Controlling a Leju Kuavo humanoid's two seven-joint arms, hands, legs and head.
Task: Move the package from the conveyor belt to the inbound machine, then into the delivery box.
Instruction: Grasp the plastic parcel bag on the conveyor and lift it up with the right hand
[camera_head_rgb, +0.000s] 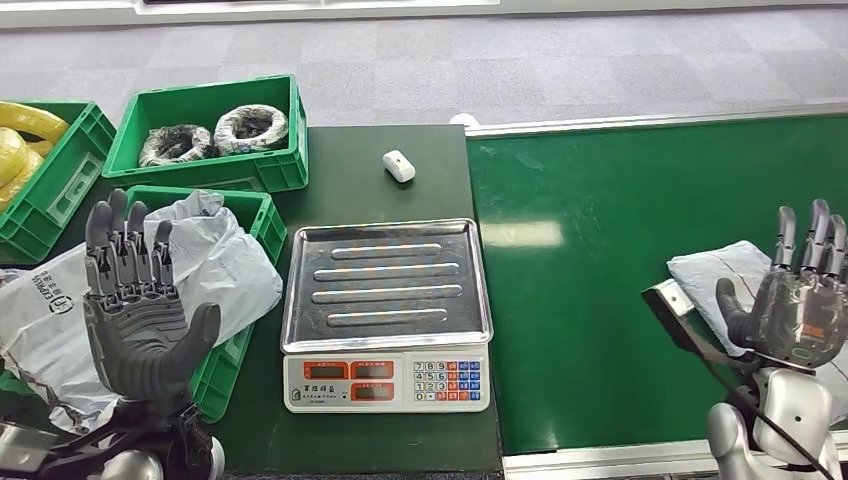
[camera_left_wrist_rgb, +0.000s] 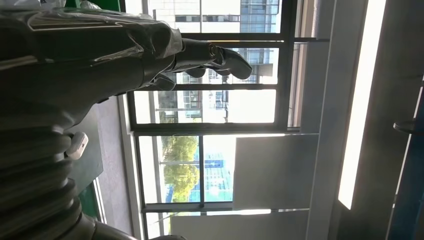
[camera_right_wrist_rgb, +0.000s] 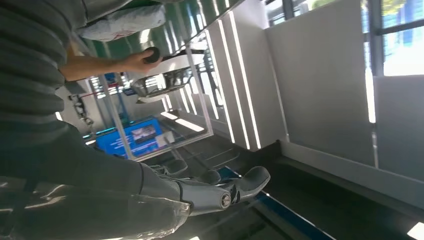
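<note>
Package (camera_head_rgb: 722, 272): flat pale grey mailer bag lying on the green conveyor belt (camera_head_rgb: 600, 270) near its right edge, partly hidden behind the right hand (camera_head_rgb: 795, 300). Scale (camera_head_rgb: 387, 315): steel tray bare, on the dark desk (camera_head_rgb: 400, 170). Green box (camera_head_rgb: 235, 290): left of the scale, holding grey bags.

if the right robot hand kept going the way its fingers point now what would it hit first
Probably nothing: the right robot hand points upward, above the package on the conveyor belt; its wrist view shows open room ahead.
</note>
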